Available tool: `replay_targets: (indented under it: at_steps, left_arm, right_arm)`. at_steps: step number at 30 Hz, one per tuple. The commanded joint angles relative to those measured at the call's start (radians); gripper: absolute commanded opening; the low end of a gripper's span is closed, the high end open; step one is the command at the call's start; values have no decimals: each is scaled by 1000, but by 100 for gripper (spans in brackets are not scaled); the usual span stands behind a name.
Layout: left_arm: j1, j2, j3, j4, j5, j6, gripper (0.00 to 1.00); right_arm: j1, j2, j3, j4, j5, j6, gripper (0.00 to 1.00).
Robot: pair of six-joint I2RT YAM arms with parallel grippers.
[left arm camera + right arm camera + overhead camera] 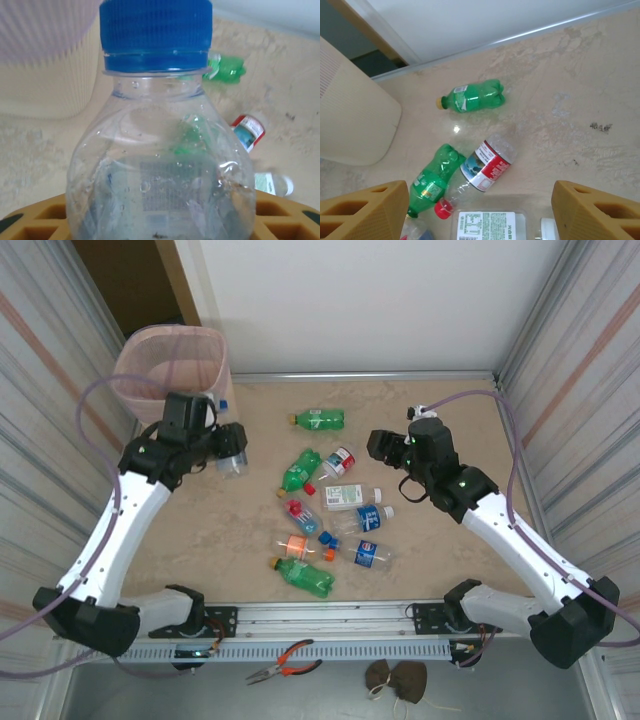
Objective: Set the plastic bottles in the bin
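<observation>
Tabletop [200,540]; held bottle [160,165], cap [155,32] toward bin [150,380]

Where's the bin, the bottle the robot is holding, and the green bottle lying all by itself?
bin [175,332]: top view, on its far rim with the pink bag.
held bottle [157,150]: left wrist view, on its clear body below the blue cap.
lone green bottle [322,420]: top view, on its middle.

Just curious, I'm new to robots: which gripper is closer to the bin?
Left. The left gripper, shut on a blue-capped bottle, is right beside the bin; the right gripper hangs open across the table.
</observation>
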Motion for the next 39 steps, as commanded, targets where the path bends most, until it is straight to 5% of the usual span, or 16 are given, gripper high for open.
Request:
replay_targets:
  at_steps: [1, 12, 21, 30, 39]
  left_arm:
    - [10, 57, 138, 55, -74, -16, 50]
    - [71, 307, 531, 114, -270, -176, 53]
    - [152, 434, 654, 178, -409, -373, 55]
    - [331, 586, 724, 183, -174, -680, 55]
    - [385, 743, 756, 148, -49, -845, 56]
  right_arm:
    - [7, -14, 49, -18, 28, 1, 74]
    - [58, -32, 65, -41, 91, -1, 74]
    - [90, -57, 54, -67, 143, 3, 74]
    - [92, -82, 29, -82, 165, 8, 75]
    - [92, -70, 28, -87, 166, 15, 75]
